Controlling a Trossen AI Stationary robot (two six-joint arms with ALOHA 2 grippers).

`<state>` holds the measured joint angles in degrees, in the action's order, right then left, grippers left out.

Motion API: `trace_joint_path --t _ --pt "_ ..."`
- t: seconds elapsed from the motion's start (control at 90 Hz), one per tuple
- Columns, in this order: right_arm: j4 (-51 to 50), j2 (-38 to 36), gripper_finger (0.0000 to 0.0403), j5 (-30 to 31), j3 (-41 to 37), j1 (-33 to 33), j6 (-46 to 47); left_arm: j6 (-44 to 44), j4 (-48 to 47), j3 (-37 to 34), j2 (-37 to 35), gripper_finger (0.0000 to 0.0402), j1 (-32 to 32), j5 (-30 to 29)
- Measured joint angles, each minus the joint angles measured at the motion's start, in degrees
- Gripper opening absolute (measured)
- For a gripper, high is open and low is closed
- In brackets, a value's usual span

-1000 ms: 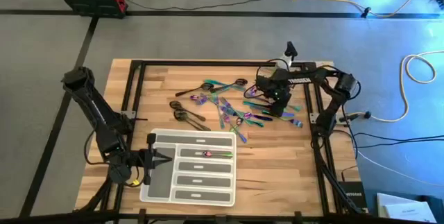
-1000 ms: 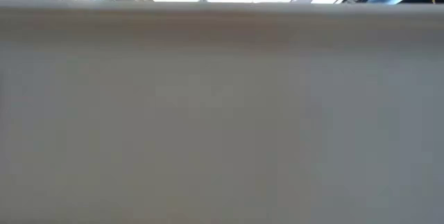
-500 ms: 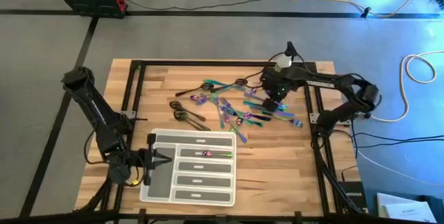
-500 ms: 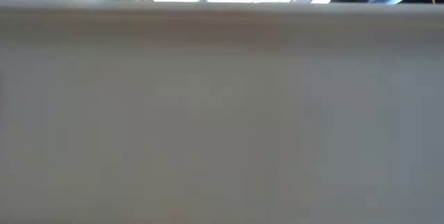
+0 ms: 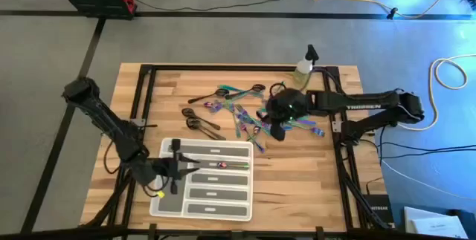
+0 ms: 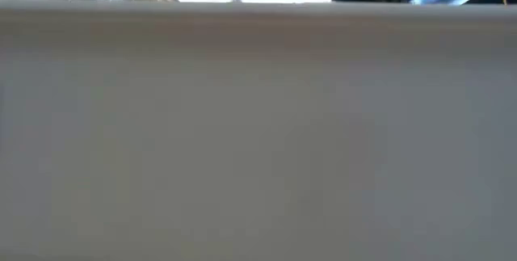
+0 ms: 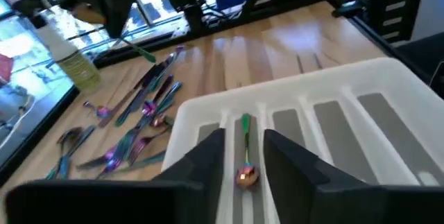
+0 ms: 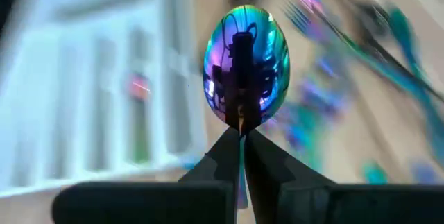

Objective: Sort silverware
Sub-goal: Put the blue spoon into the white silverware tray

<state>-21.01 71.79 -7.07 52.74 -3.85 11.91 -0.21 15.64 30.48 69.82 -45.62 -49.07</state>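
Observation:
Iridescent and dark silverware (image 5: 239,114) lies scattered on the wooden table's middle; the left wrist view shows it too (image 7: 139,113). My right gripper (image 5: 277,120) hovers over the pile's right part, shut on an iridescent spoon (image 8: 245,61). My left gripper (image 5: 178,167) is open over the left end of the white tray (image 5: 212,195). Its fingers (image 7: 208,158) stand on either side of a spoon (image 7: 245,151) that lies in a tray compartment, without touching it. My right gripper pinches the spoon by its neck (image 8: 241,118), just behind the bowl, between the two fingertips. The spoon lies along the fingers, its bowl sticking out past them with its hollow toward the wrist camera. Part of the handle shows between the fingers.
A small spray bottle (image 5: 303,65) stands at the far right of the table, behind the pile. A blank, pale surface (image 6: 258,132) fills most of the low view. The other tray compartments (image 7: 333,106) hold little. Bare wood lies left of the pile.
My right gripper has moved from the pile's far right side toward the table's left and near edge, the arm stretching out. My left gripper has shifted toward the table's right, farther over the tray's left end.

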Motion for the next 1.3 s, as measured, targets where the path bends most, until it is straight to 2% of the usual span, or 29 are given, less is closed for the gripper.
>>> trace_joint_path --t 0.222,0.444,0.556,0.633,0.778,1.0,1.3 --pt "9.2 -0.4 0.0000 -4.9 2.9 8.9 -7.1 11.6 19.5 0.0 4.6 0.0160 7.6 18.9" --pt "18.9 -0.4 0.0000 -7.7 3.9 14.5 -13.4 12.1 32.3 0.0 11.2 0.0193 16.4 35.6" --pt "21.6 -0.1 0.0000 -9.0 4.0 15.2 -15.2 12.7 43.3 0.7 16.0 0.0200 19.5 47.2" --pt "23.7 0.5 0.0000 -11.5 4.0 15.1 -15.2 14.1 47.9 2.7 19.1 0.0203 20.9 52.7" --pt "27.4 2.3 0.0000 -15.6 4.0 15.1 -15.2 15.7 45.9 7.2 23.8 0.0203 23.8 53.7" --pt "27.0 5.3 0.0000 -22.5 4.0 15.1 -14.9 6.9 45.5 13.5 28.1 0.0203 28.2 59.2" --pt "29.0 8.7 0.0000 -24.0 3.9 15.1 -14.8 3.3 33.6 21.1 28.7 0.0203 30.3 57.7"
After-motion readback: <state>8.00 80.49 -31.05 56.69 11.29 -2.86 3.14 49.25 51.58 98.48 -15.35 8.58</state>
